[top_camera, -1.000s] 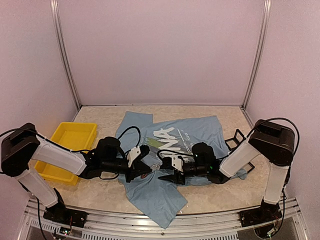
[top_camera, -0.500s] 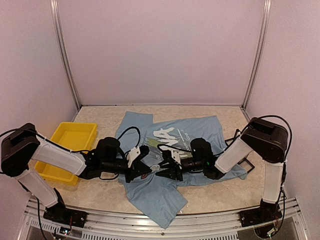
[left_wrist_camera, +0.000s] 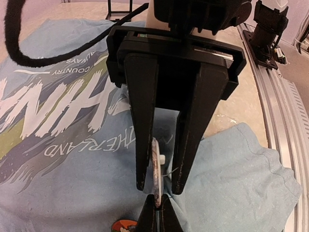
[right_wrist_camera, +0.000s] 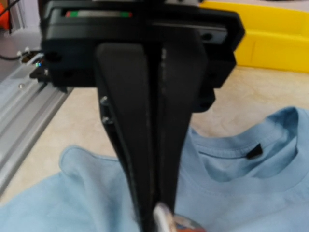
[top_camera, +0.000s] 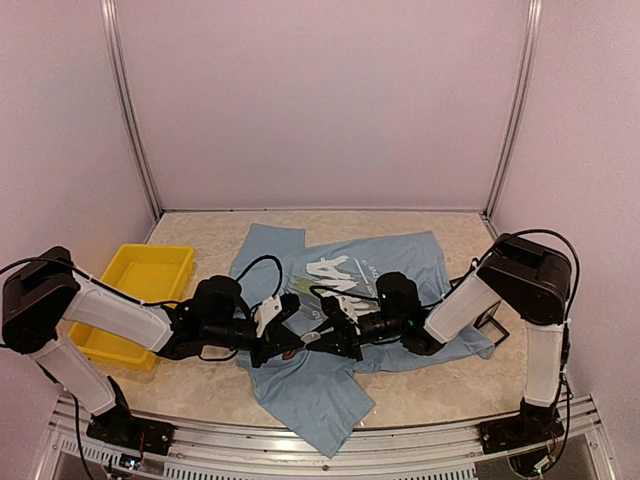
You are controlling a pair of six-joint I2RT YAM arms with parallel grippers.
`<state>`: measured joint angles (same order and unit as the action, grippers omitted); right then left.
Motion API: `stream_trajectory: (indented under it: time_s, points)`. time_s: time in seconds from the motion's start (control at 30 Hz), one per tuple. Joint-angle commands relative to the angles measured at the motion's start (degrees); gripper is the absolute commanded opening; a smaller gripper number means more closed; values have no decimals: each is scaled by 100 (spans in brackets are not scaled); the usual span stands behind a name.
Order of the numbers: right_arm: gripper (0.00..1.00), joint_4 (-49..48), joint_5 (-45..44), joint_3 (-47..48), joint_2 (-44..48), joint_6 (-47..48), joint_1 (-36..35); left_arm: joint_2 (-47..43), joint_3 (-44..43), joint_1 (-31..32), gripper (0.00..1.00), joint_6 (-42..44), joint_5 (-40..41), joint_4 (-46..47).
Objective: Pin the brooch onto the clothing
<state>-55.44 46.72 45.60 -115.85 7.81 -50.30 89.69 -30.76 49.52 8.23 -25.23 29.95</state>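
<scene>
The clothing, a light blue T-shirt (top_camera: pixel 400 262) with white lettering, lies rumpled on the table. It fills the left wrist view (left_wrist_camera: pixel 58 169) and shows in the right wrist view (right_wrist_camera: pixel 241 193). The brooch (left_wrist_camera: pixel 156 169), a thin round disc seen edge-on, stands upright just above the shirt. My right gripper straddles it: one finger lies on its face and the pin wire touches the other. My left gripper pinches its lower edge from the opposite side and looks fully shut in the right wrist view (right_wrist_camera: pixel 154 217). The two grippers meet tip to tip in the top view (top_camera: pixel 300 340).
A second orange-red badge (left_wrist_camera: pixel 123 225) lies on the shirt just below the tips. A yellow tray (top_camera: pixel 140 262) stands at the left. A black stand (top_camera: pixel 480 275) is at the right by the shirt's edge. A metal rail (top_camera: pixel 300 450) runs along the front.
My right gripper has moved slightly left, its tips still close to the left gripper's tips. The left arm has stayed in place.
</scene>
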Motion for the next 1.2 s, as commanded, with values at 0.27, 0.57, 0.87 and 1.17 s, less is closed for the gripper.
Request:
stream_trajectory:
  time_s: [0.27, 0.57, 0.87, 1.17]
  points:
    - [33, 107, 432, 66, -215, -140, 123, -257, 100, 74, 0, 162, -29, 103]
    - [18, -102, 646, 180, -312, -477, 126, -254, 95, 108, 0, 196, -6, 81]
    - [6, -161, 828, 382, -468, -1015, 169, -200, 44, 187, 0, 256, 78, -27]
    - [0, -225, 843, 532, -577, -1541, 249, -163, -35, 303, 0, 342, 233, -191]
